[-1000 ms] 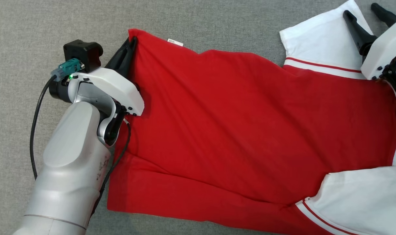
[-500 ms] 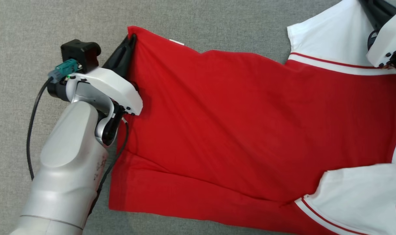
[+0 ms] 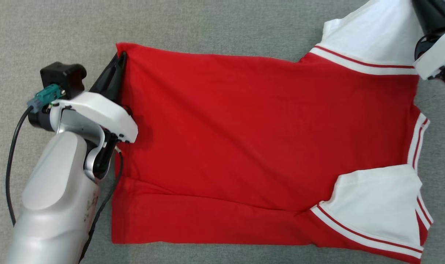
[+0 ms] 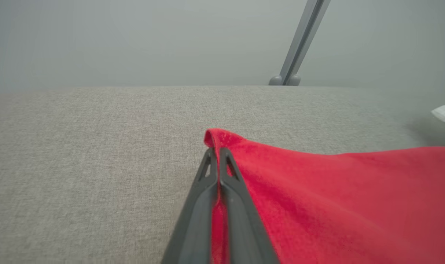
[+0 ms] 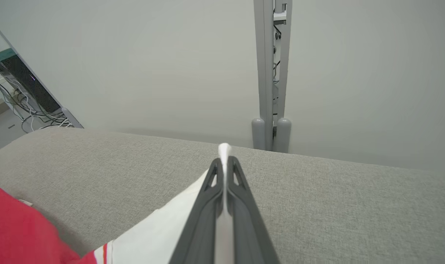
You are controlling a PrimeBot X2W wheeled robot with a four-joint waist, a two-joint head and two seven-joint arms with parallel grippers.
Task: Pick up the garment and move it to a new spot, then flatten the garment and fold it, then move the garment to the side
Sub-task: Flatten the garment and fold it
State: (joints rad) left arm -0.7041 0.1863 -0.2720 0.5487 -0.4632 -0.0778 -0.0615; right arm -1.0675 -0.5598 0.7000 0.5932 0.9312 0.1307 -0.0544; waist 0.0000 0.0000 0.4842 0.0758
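Nearest the robot, the pale left forearm (image 3: 54, 205) rises from the lower left corner of the head view, with a black cable (image 3: 11, 154) looping beside it. Just to its right lies the garment (image 3: 244, 128), a red shirt with white sleeves. It is spread across the grey fabric surface (image 3: 208, 22) with its hem toward the robot's left and its shoulders toward the right. Along the shirt's near edge a band of red cloth (image 3: 208, 223) is doubled over, its crease running lengthwise. The near sleeve (image 3: 376, 205), white edged with red stripes, lies flat at the shirt's near right corner. Farther out, the left gripper (image 3: 120, 60) sits at the far corner of the hem. In the left wrist view its two dark fingers (image 4: 241, 205) are pressed together on a ridge of red cloth, and the corner pokes up past the tips. The far sleeve (image 3: 369, 36) stretches toward the upper right, where the right gripper (image 5: 224, 161) has its fingers closed on a thin white edge of it. Beyond the surface's far edge stand a grey post (image 5: 272, 73), a pale wall (image 5: 153, 66) and a tangle of cables (image 5: 28, 106).
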